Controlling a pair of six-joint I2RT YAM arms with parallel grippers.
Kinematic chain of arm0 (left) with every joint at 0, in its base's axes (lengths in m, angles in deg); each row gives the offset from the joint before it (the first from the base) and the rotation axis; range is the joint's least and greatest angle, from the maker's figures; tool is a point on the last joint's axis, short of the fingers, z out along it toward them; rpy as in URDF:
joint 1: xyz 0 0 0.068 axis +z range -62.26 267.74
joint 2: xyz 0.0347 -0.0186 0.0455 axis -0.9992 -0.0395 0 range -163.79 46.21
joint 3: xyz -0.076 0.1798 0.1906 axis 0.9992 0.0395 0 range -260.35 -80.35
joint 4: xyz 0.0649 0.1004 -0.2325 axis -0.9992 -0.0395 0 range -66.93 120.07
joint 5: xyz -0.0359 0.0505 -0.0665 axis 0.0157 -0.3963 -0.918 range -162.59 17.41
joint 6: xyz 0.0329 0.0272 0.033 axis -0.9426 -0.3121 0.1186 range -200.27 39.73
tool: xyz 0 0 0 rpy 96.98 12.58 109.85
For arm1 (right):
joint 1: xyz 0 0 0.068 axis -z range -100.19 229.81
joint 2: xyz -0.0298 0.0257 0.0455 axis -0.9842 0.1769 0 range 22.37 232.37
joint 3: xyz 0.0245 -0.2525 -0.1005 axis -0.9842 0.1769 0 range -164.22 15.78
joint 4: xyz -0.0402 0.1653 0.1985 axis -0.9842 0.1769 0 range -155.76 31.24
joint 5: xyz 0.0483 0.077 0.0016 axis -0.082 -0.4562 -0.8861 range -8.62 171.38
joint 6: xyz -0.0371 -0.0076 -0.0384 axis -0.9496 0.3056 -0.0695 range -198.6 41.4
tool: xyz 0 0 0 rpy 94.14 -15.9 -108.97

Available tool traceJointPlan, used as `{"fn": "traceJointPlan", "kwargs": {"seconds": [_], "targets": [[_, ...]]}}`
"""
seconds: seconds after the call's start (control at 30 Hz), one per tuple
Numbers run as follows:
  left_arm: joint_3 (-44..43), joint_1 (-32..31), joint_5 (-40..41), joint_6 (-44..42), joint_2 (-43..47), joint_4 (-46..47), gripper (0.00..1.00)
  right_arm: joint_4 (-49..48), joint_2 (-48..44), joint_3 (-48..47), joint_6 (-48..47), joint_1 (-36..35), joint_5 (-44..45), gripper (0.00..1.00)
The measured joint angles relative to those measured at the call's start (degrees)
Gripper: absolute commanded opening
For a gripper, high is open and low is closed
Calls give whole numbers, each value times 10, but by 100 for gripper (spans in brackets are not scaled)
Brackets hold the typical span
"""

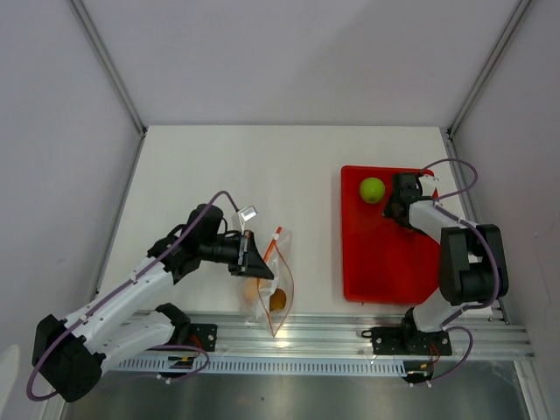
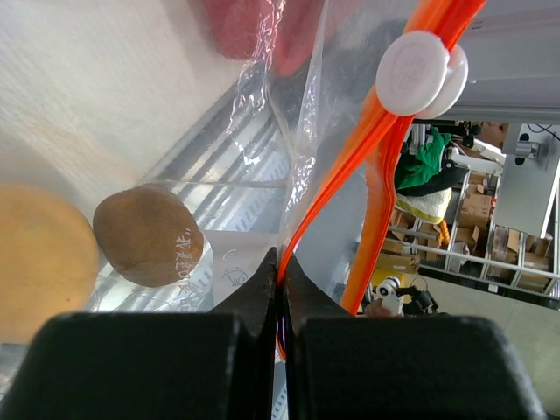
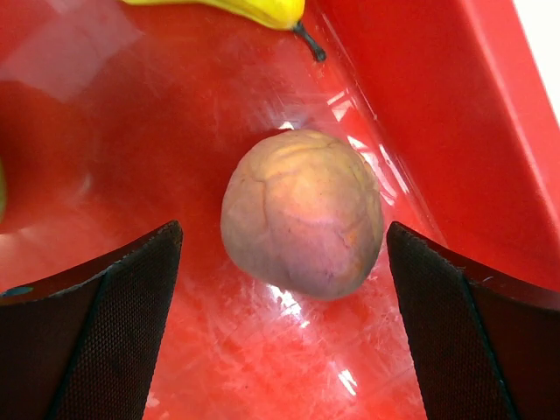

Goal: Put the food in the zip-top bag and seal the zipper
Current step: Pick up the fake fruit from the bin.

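Fruit lies in two spots from where I stand. The left jaws are pinched tight together on the mouth edge of the zip-top bag (image 1: 276,278), clamping the clear film just where the zipper (image 2: 374,157) runs in between them. From the jaws the orange strip climbs away to a white slider (image 2: 420,74). Inside the bag, left of those jaws in the wrist view, rests a brownish piece (image 2: 149,234), and further left a yellow-orange piece (image 2: 39,262). Ahead of the jaws a red-pink shape (image 2: 245,22) shows blurred through the film. Seen from above, the bag trails from the jaws toward the near edge of the white tabletop (image 1: 219,175). The right jaws stand wide apart low over the red tray (image 1: 385,271), with a pinkish-brown piece (image 3: 302,223) lying on the tray floor between them, touching neither. Beyond those jaws lies the yellow pear (image 3: 254,9), and the lime-green apple (image 1: 372,189) sits just beside them on the tray.
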Motion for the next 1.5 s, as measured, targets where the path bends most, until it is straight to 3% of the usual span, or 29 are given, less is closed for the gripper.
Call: {"fn": "traceJointPlan", "kwargs": {"seconds": [0.17,0.47,0.53,0.57,0.67,1.03,1.23,1.5], "targets": [[0,0,-3,0,-5,0,0,0,16,0,0,0,1,90],[0,0,-3,0,-10,1,1,-3,18,0,-9,2,8,31],[0,0,-3,0,-10,0,1,-3,18,0,-9,2,5,24],[0,0,-3,0,-10,0,1,-3,18,-1,-9,1,3,15],[0,0,-2,0,-10,0,1,1,12,-2,-11,-5,-4,0],[0,0,-1,2,7,-1,1,24,-155,-4,-22,-56,-53,0],[0,0,0,4,12,-1,0,18,-246,-7,-24,-104,-174,0],[-12,0,6,3,12,-9,1,0,-258,-56,-65,-207,-331,0]]}}
